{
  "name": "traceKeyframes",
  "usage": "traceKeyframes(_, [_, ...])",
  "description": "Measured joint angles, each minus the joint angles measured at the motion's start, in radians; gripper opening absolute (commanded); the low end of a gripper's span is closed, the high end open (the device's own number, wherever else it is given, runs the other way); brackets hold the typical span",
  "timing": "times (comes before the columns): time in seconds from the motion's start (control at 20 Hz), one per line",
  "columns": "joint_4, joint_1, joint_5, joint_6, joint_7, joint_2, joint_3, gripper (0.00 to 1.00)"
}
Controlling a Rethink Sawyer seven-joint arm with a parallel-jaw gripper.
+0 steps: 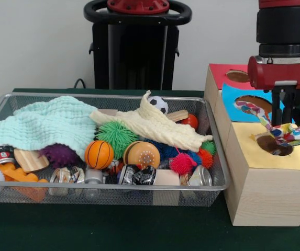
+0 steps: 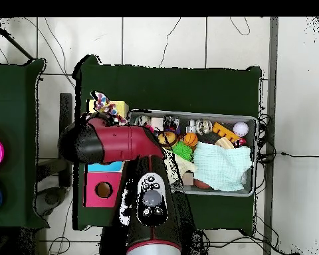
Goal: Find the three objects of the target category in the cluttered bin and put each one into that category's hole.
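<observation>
One patterned cloth (image 1: pixel 283 130) hangs from my gripper (image 1: pixel 282 117), its fingers pinched shut on the fabric right over the hole (image 1: pixel 274 145) in the yellow section of the wooden box (image 1: pixel 265 183). The cloth's lower end drapes at the hole's rim. Beside the box, the wire bin (image 1: pixel 100 193) holds a mint cloth (image 1: pixel 45 128), a cream cloth (image 1: pixel 155 125), and balls.

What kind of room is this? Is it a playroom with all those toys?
Probably a robot lab, not a playroom. A robot arm's gripper holds a patterned cloth over a wooden box with holes, beside a wire bin of toys, and cables trail across the tiled floor.
</observation>
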Motion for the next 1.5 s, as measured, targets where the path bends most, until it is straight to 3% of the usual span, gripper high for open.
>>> traceKeyframes(0.05, [0.001, 0.005, 0.000, 0.000, 0.000, 0.001, 0.000, 1.00])
traceKeyframes(1.5, [0.000, -0.003, 0.000, 0.000, 0.000, 0.014, 0.001, 1.00])
